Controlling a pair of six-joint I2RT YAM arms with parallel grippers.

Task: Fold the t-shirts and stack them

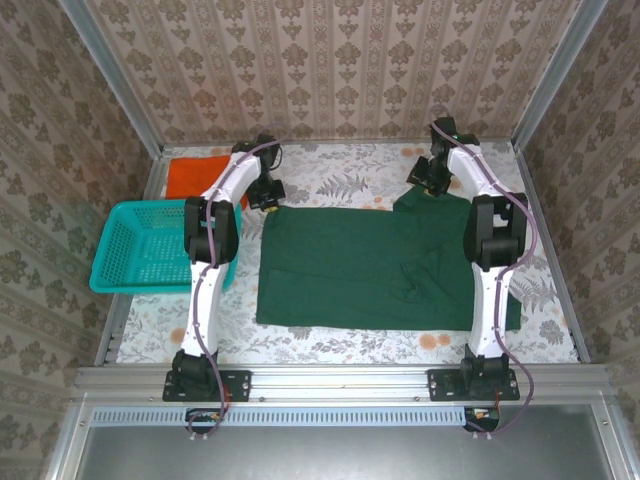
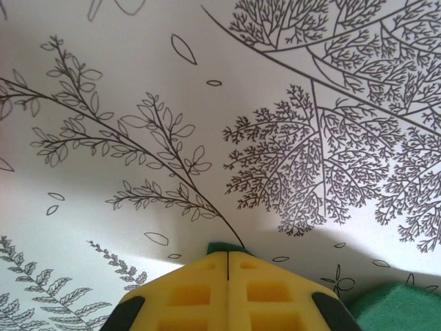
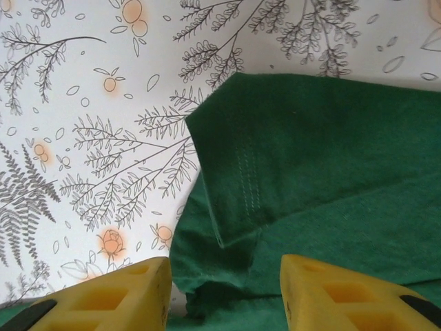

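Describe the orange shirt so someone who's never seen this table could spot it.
On the table, look to the far left corner, just beyond the teal basket. The orange shirt lies there, partly behind the left arm. It is the only orange cloth; the green shirt is spread across the middle.

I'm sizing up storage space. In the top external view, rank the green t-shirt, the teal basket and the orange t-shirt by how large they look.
1. green t-shirt, spread flat
2. teal basket
3. orange t-shirt, though the left arm hides part of it
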